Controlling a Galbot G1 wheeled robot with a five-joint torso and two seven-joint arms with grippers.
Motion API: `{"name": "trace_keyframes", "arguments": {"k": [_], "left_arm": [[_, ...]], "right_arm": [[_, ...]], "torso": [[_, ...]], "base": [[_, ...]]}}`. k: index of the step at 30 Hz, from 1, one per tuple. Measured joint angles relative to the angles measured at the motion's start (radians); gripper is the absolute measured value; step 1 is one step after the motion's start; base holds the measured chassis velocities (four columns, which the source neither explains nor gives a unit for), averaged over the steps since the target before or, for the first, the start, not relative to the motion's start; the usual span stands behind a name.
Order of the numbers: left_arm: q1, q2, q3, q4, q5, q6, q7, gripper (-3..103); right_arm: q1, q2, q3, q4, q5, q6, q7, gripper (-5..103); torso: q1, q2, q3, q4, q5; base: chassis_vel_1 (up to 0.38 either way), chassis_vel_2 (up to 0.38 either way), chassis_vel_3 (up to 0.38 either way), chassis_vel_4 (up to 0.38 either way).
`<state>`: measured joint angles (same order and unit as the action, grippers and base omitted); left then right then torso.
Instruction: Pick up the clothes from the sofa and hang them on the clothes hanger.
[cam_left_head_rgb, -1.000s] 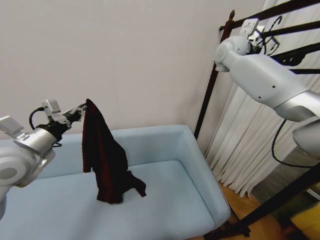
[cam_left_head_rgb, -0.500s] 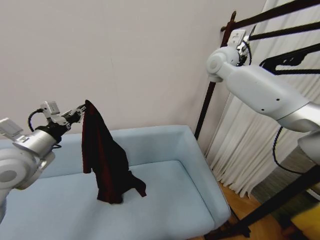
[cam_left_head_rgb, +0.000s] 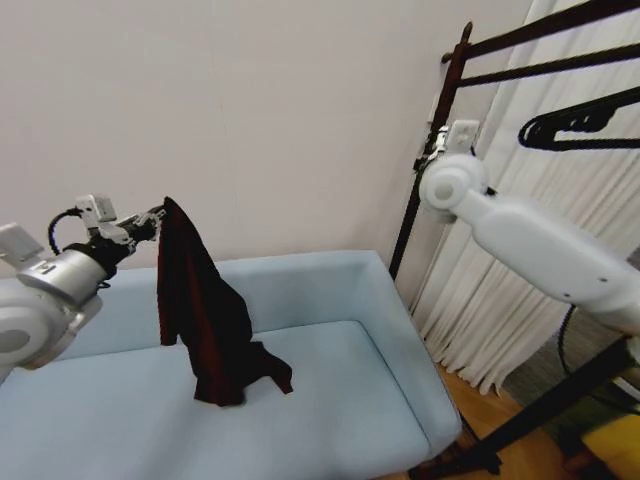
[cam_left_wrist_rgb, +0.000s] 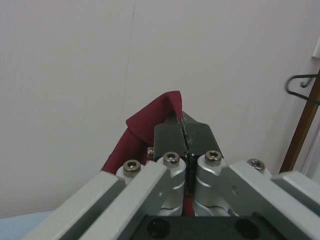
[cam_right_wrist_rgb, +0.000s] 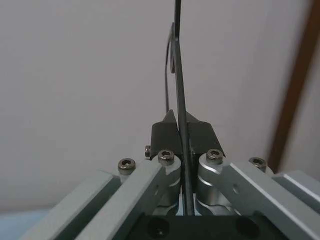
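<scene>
Head view: the left gripper (cam_left_head_rgb: 157, 216), at left of frame, is clamped on the top of one dark red garment (cam_left_head_rgb: 205, 310), whose tail rests on the one sofa (cam_left_head_rgb: 340, 400). The right gripper (cam_right_wrist_rgb: 178, 125) pinches a thin black hanger (cam_right_wrist_rgb: 176, 75). A second hanger (cam_left_head_rgb: 575, 125) sits upper right by the rack (cam_left_head_rgb: 425, 170). The pickup looks half done and the hanging is not yet done.

Matt cloth garment (cam_left_head_rgb: 203, 312); dark wooden rack (cam_left_head_rgb: 406, 232)

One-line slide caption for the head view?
Left gripper holds a dark red garment above the pale blue sofa, lower end on the seat; right gripper beside the clothes rack.
</scene>
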<state>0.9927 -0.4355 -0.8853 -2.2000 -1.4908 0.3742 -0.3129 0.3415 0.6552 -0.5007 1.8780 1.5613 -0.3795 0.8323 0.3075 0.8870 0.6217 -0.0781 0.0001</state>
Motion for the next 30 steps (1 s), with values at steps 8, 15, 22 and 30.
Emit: {"name": "trace_keyframes", "arguments": {"k": [8, 15, 22, 30], "left_arm": [[-0.003, 0.098, -0.001, 0.018, -0.051, 0.006, -0.015, 0], [-0.007, 0.192, -0.025, 0.092, -0.156, 0.001, 0.076, 0], [-0.031, 0.284, -0.025, 0.184, -0.289, -0.012, 0.293, 0], [-0.020, 0.318, -0.024, 0.202, -0.296, -0.020, 0.328, 0]], "right_arm": [[-0.245, 0.002, 0.169, 0.225, 0.091, 0.011, -0.289, 2], [-0.378, -0.042, 0.198, 0.403, 0.106, -0.010, -0.354, 2], [-0.414, -0.039, 0.260, 0.525, 0.195, -0.011, -0.344, 2], [-0.453, -0.102, 0.419, 0.574, 0.253, -0.033, -0.332, 2]], "torso": [[0.000, 0.000, 0.000, 0.0007, -0.0005], [0.000, 0.000, 0.000, 0.0000, -0.0002], [0.000, 0.000, 0.000, 0.0004, -0.0003], [0.000, 0.000, 0.000, 0.0002, -0.0001]], "base": [[0.000, 0.000, 0.000, 0.000], [0.000, 0.000, 0.000, 0.000], [0.000, 0.000, 0.000, 0.000], [0.000, 0.000, 0.000, 0.000]]}}
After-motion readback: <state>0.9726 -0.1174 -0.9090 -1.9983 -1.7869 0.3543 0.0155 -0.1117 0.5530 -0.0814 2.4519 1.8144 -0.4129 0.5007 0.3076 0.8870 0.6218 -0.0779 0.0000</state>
